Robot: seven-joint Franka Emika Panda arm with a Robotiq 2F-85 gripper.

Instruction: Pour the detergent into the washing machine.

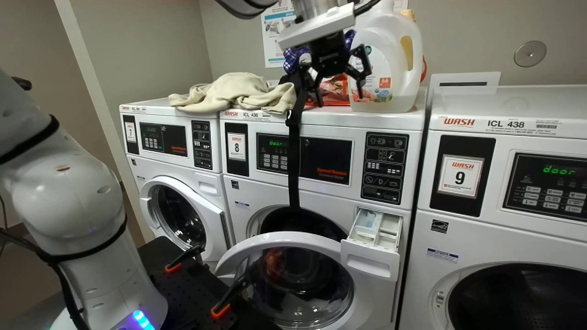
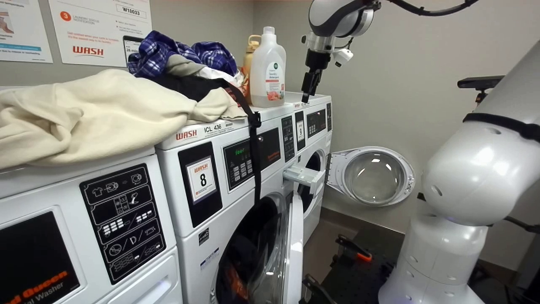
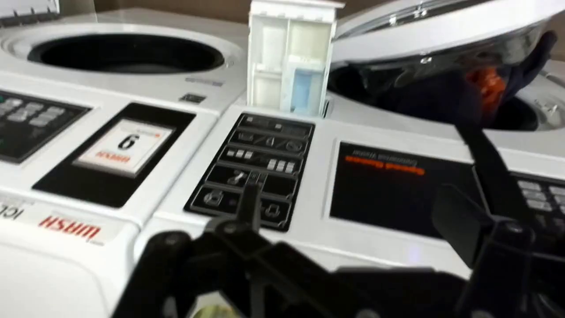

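Gripper parted, holding nothing — jug looks near-empty, so probably light, slosh-prone, squeezable — I'd grasp the handle.

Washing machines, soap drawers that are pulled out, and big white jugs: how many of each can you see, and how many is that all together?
Washing machine 7, washing machine 8, washing machine 9: 3
Pulled-out soap drawer: 1
Big white jug: 1
Total: 5
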